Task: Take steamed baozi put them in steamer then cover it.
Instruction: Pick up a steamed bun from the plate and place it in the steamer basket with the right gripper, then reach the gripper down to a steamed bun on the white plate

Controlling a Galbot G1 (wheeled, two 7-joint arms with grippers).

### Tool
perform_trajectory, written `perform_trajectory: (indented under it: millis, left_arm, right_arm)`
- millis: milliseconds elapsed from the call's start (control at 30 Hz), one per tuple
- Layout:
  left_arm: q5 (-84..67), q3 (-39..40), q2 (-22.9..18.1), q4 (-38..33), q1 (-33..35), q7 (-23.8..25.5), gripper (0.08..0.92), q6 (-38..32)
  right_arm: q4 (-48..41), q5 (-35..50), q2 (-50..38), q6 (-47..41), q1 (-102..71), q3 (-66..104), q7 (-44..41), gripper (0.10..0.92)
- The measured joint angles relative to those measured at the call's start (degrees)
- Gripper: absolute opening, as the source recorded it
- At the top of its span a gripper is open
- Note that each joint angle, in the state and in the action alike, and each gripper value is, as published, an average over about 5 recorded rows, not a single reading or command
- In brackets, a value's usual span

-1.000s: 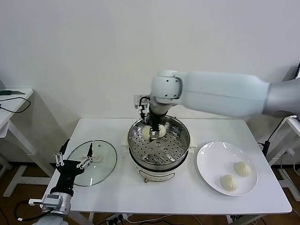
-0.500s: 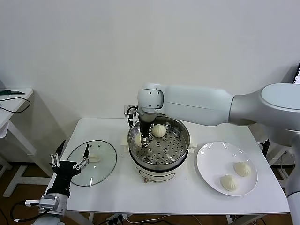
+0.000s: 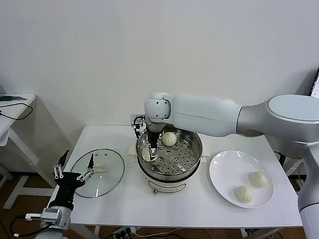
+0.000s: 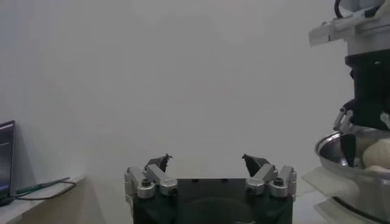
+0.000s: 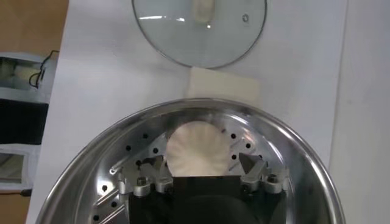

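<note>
The white table [image 3: 199, 209] is being occupied by the steamer [image 3: 192, 164] at its centre, the white plate [image 3: 224, 179] beside it and the cover [image 3: 107, 181] lying flat at the left. Two steamed baozi [image 3: 169, 139] are being held on the steamer's tray, two more on the plate. The right gripper [image 3: 150, 148] is being held inside the steamer, fingers [image 5: 247, 163] apart around a bun. The left gripper [image 3: 74, 171] is being kept at the table's left edge, fingers spread, empty.

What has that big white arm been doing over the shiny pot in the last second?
The right claw carried a small off-white bun toward the round steel steamer's left side, set it on the tray and opened. Unchanged: the other bun inside, two buns on the white plate, the glass lid, the open left claw.
</note>
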Motion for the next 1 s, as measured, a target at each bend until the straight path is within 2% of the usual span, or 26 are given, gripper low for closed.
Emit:
perform_trajectory:
  millis: [200,467,767,1000]
  left_arm:
    - [0.25,0.57,-0.18,-0.77,0.53,-0.12,0.823,0.01]
    - [0.94,1.25,-0.21,-1.87,1.48,-0.29,0.823,-0.02]
    - [2.26,2.28,-0.43,-2.87,2.73,-0.65,0.823,-0.11]
    - [3.20,3.00,-0.81,-3.16,3.23,-0.95,0.823,-0.14]
  right_arm:
    - [5.22,1.14,-7.28,0.00,5.54,-1.27,-2.95,0.823]
    - [13.76,-0.88,-22.80,0.45,11.80,-3.71,-8.15,0.823]
    - [18.16,-11.37,-40.48,9.92,5.20,1.25,-13.86,0.823]
    - [18.29,-21.08,-48.21,17.80,-5.95,8.81,-16.26,0.823]
